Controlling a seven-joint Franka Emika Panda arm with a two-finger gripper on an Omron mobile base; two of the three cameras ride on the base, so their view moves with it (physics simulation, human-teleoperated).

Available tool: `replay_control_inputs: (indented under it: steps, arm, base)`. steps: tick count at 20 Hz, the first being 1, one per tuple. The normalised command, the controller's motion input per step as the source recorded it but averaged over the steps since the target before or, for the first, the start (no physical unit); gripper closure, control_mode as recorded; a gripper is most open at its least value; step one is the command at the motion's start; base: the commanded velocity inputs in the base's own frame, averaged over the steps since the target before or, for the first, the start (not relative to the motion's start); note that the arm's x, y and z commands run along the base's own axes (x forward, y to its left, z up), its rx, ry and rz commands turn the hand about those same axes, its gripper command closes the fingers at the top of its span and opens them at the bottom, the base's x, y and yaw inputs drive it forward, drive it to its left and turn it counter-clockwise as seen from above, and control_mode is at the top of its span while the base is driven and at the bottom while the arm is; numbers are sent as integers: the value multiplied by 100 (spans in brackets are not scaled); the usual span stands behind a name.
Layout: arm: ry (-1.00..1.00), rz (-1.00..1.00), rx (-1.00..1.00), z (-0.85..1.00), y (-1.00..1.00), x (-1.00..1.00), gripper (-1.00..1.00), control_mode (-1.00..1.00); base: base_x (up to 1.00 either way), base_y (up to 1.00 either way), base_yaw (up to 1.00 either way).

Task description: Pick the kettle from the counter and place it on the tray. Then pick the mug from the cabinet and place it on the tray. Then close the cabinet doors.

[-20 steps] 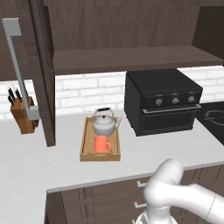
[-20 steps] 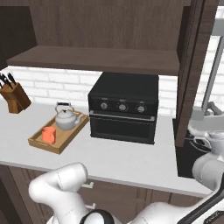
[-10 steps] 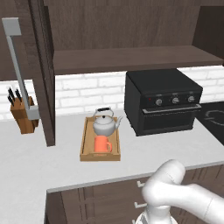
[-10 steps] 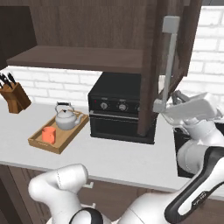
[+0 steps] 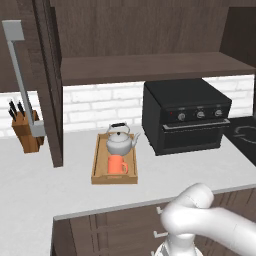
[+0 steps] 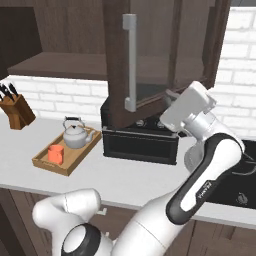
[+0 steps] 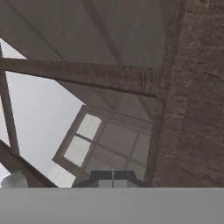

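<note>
The cabinet doors (image 5: 47, 75) stand ajar: in the left base view the left door juts forward over the counter (image 5: 45, 185) with its long grey bar handle (image 5: 22, 80) toward the camera, and the wide inner shelf (image 5: 150, 65) of the cabinet (image 5: 140, 30) lies bare behind it. Below, the tray (image 5: 114, 176) holds the kettle (image 5: 120, 141) at its far end and the mug (image 5: 117, 164) just in front of it, with a knife block (image 5: 27, 131) to their left and a black oven (image 5: 185, 117) to their right. In the right base view the claw (image 6: 167, 97) is raised in front of the right door (image 6: 150, 55), at its glass panel, with that door's grey handle (image 6: 130, 62) on the same outer face, to the left; tray (image 6: 62, 162), kettle (image 6: 76, 135) and mug (image 6: 55, 153) sit well apart from it, low and to the left. In the hand view the door's brown frame (image 7: 192, 96) runs up the right side, close, with the glass panel (image 7: 78, 39) ahead; I cannot tell whether the fingers are apart or together.
</note>
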Motion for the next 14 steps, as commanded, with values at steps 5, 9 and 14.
replay_control_inputs:
  steps: [5,9,14]
  arm:
    - [27,-12,-5,23,94,16,100,-100]
    - [30,-35,0,7,80,16,100,-100]
    - [34,-46,0,1,100,36,100,-100]
  base:
    - [0,0,0]
    - [0,0,0]
    - [0,0,0]
